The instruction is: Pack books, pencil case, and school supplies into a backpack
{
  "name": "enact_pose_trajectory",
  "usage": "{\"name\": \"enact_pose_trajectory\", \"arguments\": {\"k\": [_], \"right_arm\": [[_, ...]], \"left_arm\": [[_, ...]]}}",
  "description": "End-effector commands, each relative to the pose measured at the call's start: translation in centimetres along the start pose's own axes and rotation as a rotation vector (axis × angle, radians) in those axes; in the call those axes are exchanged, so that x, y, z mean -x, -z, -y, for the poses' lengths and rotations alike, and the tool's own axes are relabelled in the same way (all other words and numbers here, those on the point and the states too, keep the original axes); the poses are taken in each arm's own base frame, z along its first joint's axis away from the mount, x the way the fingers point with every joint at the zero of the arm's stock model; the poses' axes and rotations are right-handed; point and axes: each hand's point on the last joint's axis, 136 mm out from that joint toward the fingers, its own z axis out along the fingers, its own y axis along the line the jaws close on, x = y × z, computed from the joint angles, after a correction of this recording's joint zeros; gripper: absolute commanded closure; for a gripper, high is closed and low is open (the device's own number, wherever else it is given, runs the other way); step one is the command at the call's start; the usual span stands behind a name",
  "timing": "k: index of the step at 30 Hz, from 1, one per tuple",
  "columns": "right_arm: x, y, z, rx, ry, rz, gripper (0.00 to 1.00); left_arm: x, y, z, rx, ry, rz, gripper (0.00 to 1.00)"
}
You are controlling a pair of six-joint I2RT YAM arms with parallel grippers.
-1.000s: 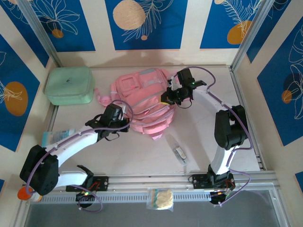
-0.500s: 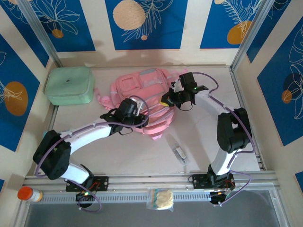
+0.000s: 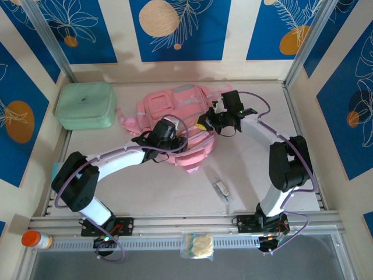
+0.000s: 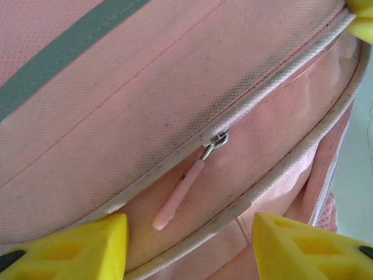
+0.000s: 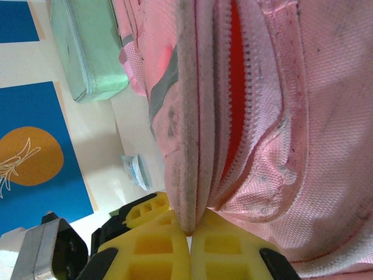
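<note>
Pink backpack (image 3: 169, 108) rim is pinched in my right gripper (image 5: 190, 233). My left gripper (image 4: 189, 239) stands open, fingers (image 4: 87, 245) either side of the zipper pull (image 4: 180, 195).

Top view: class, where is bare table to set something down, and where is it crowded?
Free: the front table between the left arm and the small pale item; the strip between the mint case and that arm. Crowded: around the backpack, where the right arm also reaches.
</note>
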Motion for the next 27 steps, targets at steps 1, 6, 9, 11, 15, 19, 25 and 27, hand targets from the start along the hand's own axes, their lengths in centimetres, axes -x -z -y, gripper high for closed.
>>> {"name": "enact_pose_trajectory", "arguments": {"k": [1,6,9,11,15,19,25,27], "right_arm": [[-1.3,0.7,-3.7,0.105,0.055,-0.02,1.0],[-1.3,0.4,-3.7,0.107,0.049,-0.024,1.0],[-1.4,0.3,-3.6,0.105,0.051,-0.024,1.0],[-1.4,0.3,-3.6,0.102,0.053,-0.025,1.0],[-1.5,0.2,-3.6,0.108,0.053,-0.034,1.0],[-1.6,0.4,-3.7,0.108,0.064,-0.031,1.0],[-1.4,0.6,-4.0,0.113,0.07,-0.031,1.0],[-1.4,0.7,-4.0,0.112,0.074,-0.028,1.0]], "left_arm": [[3.4,0.2,1.2,-0.008,0.065,0.116,0.45],[4.3,-0.2,2.2,-0.022,0.08,0.155,0.5],[4.6,0.0,3.0,-0.03,0.052,0.173,0.59],[4.7,-0.1,2.5,0.006,0.057,0.164,0.61],[4.5,-0.1,1.8,0.047,0.041,0.156,0.73],[4.2,0.0,1.2,0.084,0.023,0.134,0.84],[3.1,-0.6,0.6,0.111,0.004,0.073,0.79],[2.6,-0.8,0.4,0.111,0.008,0.065,0.82]]}}
